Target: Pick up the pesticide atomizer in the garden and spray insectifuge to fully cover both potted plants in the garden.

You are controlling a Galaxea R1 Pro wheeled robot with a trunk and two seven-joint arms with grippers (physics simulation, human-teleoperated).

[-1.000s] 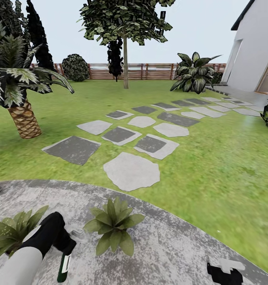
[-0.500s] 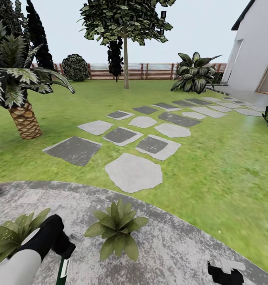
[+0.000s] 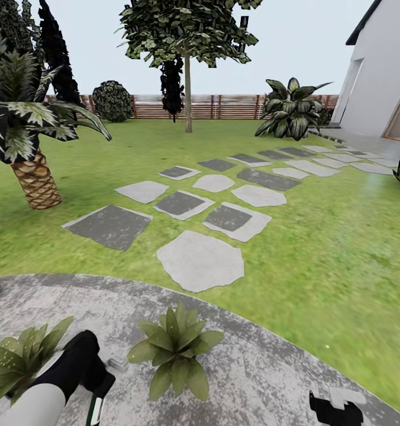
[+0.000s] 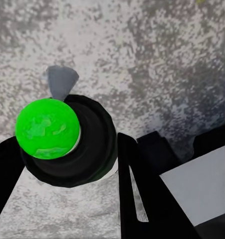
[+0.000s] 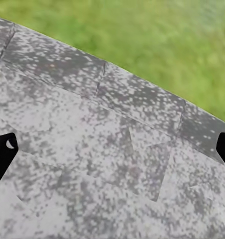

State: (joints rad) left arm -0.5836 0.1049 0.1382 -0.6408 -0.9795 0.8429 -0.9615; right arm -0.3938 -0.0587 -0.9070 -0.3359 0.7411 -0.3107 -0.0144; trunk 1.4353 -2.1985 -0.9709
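Pesticide atomizer (image 4: 48, 130) clamped between left claw (image 4: 67, 164) fingers — over patio (image 3: 253, 367); right claw (image 5: 112, 149) apparently wide.

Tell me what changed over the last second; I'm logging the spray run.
The left pincer with the atomizer dropped lower in the head view, so less of the bottle shows. The view itself drifted slightly, nudging both plants. The grip on the atomizer and the right pincer over the patio stayed as they were.
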